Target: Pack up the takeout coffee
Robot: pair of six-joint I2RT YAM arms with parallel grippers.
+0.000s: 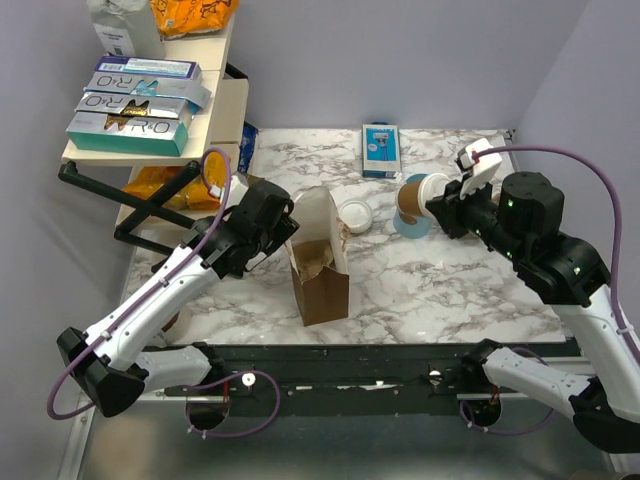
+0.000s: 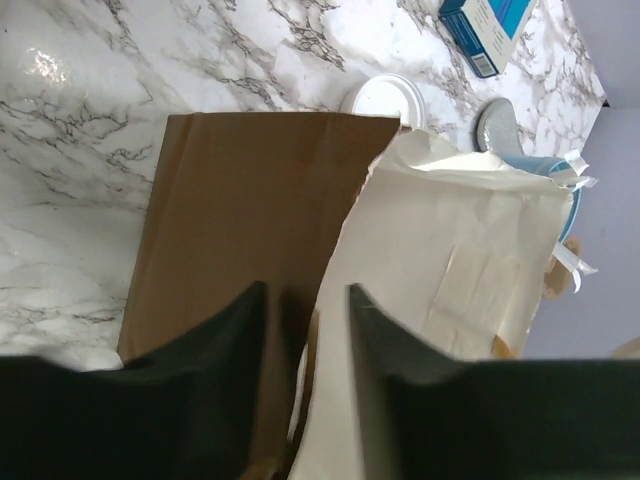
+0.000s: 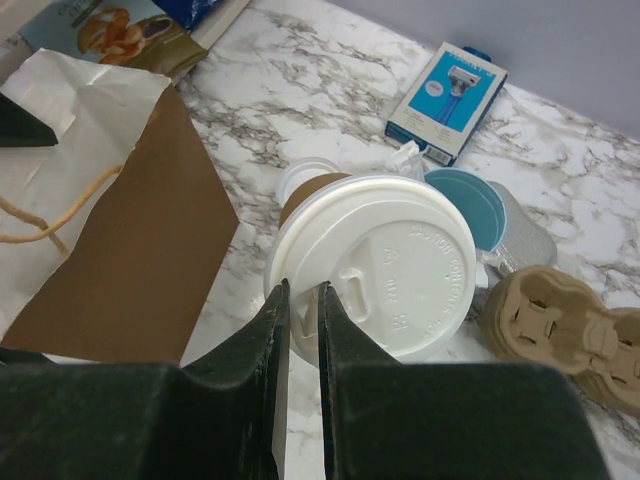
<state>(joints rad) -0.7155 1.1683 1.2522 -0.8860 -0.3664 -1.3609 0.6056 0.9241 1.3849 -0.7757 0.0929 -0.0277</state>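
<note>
At two o'clock from the open brown paper bag (image 1: 320, 265), whose contents are hidden, the right gripper (image 3: 300, 295) is clamping the white lid (image 3: 385, 275) of the tilted cream-tan takeout coffee (image 1: 410, 200). The left gripper (image 2: 305, 290) is straddling the bag's rim, grip unclear.

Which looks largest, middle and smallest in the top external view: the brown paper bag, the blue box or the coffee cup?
1. Brown paper bag.
2-3. Blue box and coffee cup look alike; the right gripper covers part of the cup, so no ranking.
</note>
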